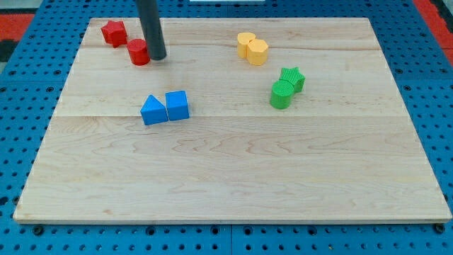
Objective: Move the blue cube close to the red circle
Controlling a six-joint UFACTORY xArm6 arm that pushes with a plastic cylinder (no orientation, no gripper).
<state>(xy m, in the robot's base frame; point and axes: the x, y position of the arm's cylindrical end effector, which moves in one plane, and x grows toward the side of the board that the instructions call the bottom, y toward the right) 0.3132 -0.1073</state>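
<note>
Blue cube (pixel 178 105) shown well apart from red circular block (pixel 139 52), beside my tip (pixel 158 57); pushing remains; no hand is fitted.

Pale matt wooden board (pixel 233 170); ribbed green cylinder (pixel 281 94).

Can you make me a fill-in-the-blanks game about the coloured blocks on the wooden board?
1. My tip is right beside the red ____ block.
2. The blue cube touches the blue ____ block on its left in the view.
3. The two ____ blocks sit nearest the view's top, right of centre.
4. The green star block sits beside the green ____ block.

Missing words: round; triangular; yellow; round
</note>
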